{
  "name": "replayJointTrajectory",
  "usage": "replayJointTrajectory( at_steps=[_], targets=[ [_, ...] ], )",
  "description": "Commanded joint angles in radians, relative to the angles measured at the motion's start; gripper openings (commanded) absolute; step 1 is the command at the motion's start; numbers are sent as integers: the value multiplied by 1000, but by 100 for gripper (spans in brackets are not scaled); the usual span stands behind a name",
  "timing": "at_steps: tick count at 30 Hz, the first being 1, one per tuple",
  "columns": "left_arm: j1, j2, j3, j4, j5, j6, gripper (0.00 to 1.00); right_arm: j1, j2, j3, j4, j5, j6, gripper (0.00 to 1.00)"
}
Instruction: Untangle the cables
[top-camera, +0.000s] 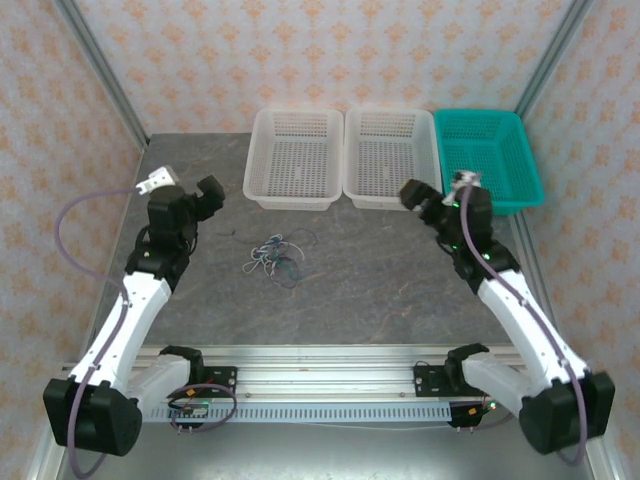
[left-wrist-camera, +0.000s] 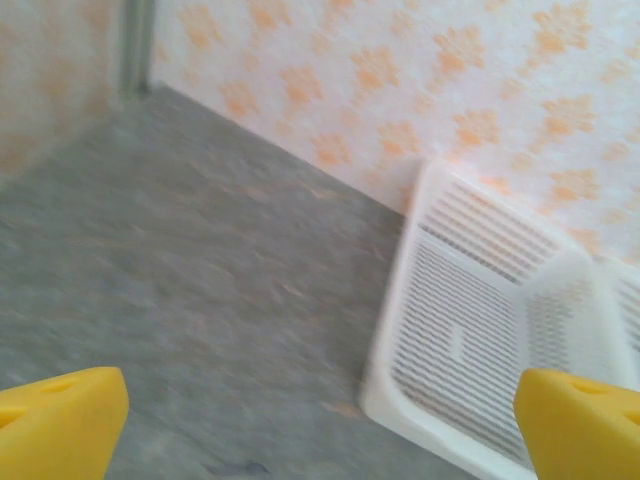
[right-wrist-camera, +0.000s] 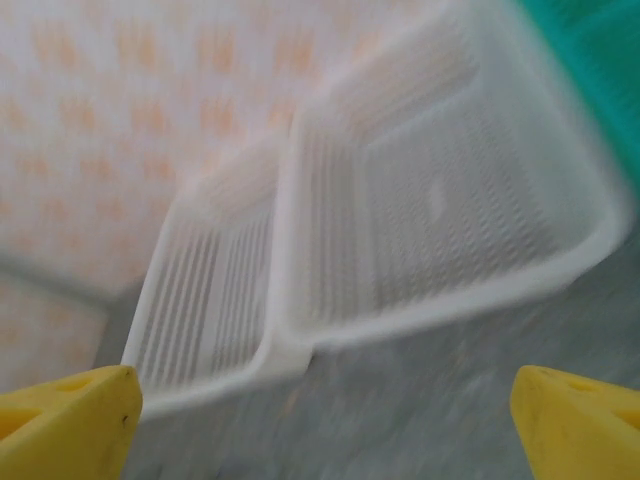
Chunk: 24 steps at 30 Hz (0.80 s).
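Yellow fingertips (left-wrist-camera: 60, 420) sit in the bottom corners of the left wrist view, far apart. The left gripper (left-wrist-camera: 320, 430) therefore has its jaws spread wide, with nothing held between them, only table (left-wrist-camera: 200, 280) and part of a white basket showing beyond. The right gripper (right-wrist-camera: 325, 425) is likewise wide and empty, its pads (right-wrist-camera: 60, 420) at 7 and 5 o'clock of its own view. Both wrist pictures are smeared, so fine detail is lost there.

From above, the left gripper (top-camera: 207, 195) hangs at about 9 o'clock of the table (top-camera: 380, 290) and the right gripper (top-camera: 415, 195) at about 3 o'clock, each turned inward. Between them, a little toward the left side, the cables (top-camera: 272, 255) lie in one small loose knot on the grey surface. They are apart from both grippers, roughly at 4 o'clock from the left one and 8 o'clock from the right. White and dark strands can be made out; the rest is too thin to sort.

At 12 o'clock, along the back wall, the left white basket (top-camera: 262, 130), the middle white basket (top-camera: 392, 200) and the teal basket (top-camera: 490, 112) stand side by side, all empty. Three bins for a few wires suggest that each freed cable gets its own. The wide jaws and flanking pose read as readiness, perhaps one arm to pin the knot while the other draws a strand out. Untangling appears not yet begun.
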<state>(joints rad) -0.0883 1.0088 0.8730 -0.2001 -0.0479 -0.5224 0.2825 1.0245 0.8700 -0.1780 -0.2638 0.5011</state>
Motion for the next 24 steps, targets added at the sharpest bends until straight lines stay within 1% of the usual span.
replayJointTrajectory(
  at_steps=[1, 3, 5, 6, 9, 12, 15, 17, 18, 19, 20, 21, 22, 24],
  targets=[
    [-43, 91, 66, -349, 200, -190, 98, 162, 148, 102, -225, -150, 102, 95],
    [-46, 140, 82, -392, 243, -264, 93, 284, 268, 177, -219, -155, 122, 95],
    [-45, 179, 86, -418, 241, -323, 86, 378, 361, 230, -186, -138, 143, 95],
    [-42, 201, 84, -424, 236, -350, 84, 418, 408, 251, -159, -124, 151, 96],
    [-35, 274, 75, -422, 233, -424, 79, 498, 536, 313, -121, -73, 189, 96],
    [-25, 339, 52, -361, 270, -465, 78, 543, 626, 371, -108, -75, 211, 96],
    [-20, 389, 15, -252, 272, -505, 78, 574, 661, 401, -109, -60, 199, 96],
    [-16, 440, 16, -194, 296, -537, 76, 589, 680, 424, -128, -55, 179, 96],
    [-17, 463, 20, -166, 310, -542, 74, 594, 688, 438, -148, -50, 167, 96],
    [-16, 486, 25, -156, 317, -551, 69, 599, 698, 457, -178, -37, 152, 96],
    [-16, 501, 29, -147, 314, -557, 61, 604, 706, 472, -200, -25, 138, 96],
    [-17, 511, 32, -142, 304, -558, 55, 608, 709, 480, -212, -16, 128, 96],
    [-17, 515, 31, -142, 289, -558, 51, 611, 712, 487, -218, -8, 121, 96],
    [-14, 522, 24, -147, 258, -554, 49, 613, 719, 495, -215, 0, 121, 96]
  ],
)
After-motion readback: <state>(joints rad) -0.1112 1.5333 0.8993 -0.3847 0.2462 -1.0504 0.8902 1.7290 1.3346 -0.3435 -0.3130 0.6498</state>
